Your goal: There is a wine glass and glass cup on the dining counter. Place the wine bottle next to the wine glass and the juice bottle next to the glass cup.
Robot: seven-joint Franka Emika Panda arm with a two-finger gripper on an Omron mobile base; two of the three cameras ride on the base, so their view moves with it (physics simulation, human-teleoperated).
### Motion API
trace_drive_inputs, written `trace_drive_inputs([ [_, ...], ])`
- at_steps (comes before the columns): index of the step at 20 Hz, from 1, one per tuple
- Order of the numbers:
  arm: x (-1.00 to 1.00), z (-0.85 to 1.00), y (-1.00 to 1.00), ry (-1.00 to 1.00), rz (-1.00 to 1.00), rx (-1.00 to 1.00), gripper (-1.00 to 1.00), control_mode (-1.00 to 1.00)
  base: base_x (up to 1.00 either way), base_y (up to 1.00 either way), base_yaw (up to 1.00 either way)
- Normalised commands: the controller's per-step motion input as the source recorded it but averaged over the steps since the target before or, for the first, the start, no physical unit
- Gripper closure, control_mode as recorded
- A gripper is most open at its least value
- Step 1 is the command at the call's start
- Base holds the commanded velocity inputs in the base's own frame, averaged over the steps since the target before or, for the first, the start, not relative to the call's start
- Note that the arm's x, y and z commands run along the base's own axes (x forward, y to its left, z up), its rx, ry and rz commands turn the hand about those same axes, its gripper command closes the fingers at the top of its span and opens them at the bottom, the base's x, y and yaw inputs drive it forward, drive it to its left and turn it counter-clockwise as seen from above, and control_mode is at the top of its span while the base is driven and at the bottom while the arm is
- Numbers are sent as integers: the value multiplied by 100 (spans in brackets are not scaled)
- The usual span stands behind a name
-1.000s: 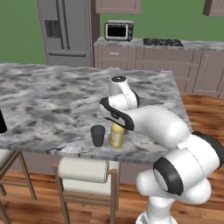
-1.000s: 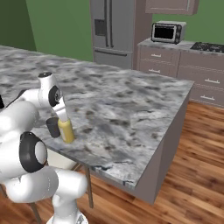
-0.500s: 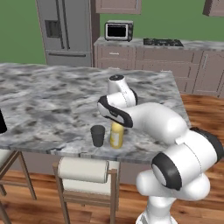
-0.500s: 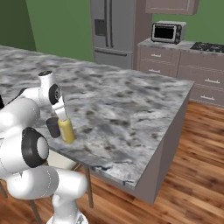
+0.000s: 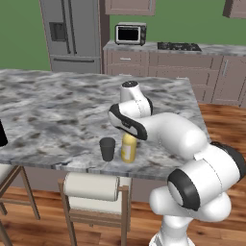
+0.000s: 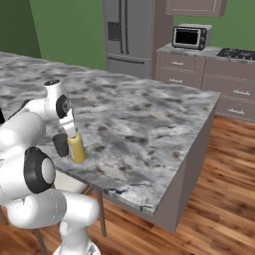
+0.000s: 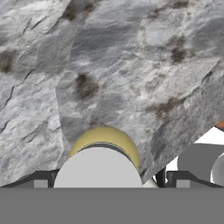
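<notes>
**Juice bottle set down beside the glass cup, hand spread around its cap**

The juice bottle (image 5: pixel 128 148) stands upright on the marbled worktop (image 5: pixel 57 105) near its front edge, just beside the glass cup (image 5: pixel 107 149), which sits to its left in the left base view. That pairing is what the task asks for, so this half looks done.

The hand (image 7: pixel 100 186) sits directly over the bottle's white cap (image 7: pixel 97 168). In the hand view the two finger tips stand on either side of the cap with a gap on the right side only, so the jaws are apart and not clamping it. The bottle appears to rest on its own base, which is why it stays upright without a grip.

The arm reaches down and forward over the edge beside a cushioned stool (image 5: pixel 91 187). A straight lift would likely clear the cap without nudging the cup.

The dark shape at the far left edge (image 5: pixel 2 133) may be the wine bottle; too little shows to tell.
</notes>
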Motion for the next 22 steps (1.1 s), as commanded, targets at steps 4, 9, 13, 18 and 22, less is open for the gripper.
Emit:
trace_drive_inputs([
  [4, 0, 33, 0, 0, 0, 0, -100, -100, 0, 0, 0],
  [9, 9, 37, 4, 0, -3, 0, -100, -100, 0, 0, 0],
  [13, 1, 39, 0, 0, -1, 0, -100, -100, 0, 0, 0],
  [18, -36, 27, 0, 0, 0, 5, -100, -100, 0, 0, 0],
  [22, -59, 21, -6, 0, 0, 6, -100, -100, 0, 0, 0],
])
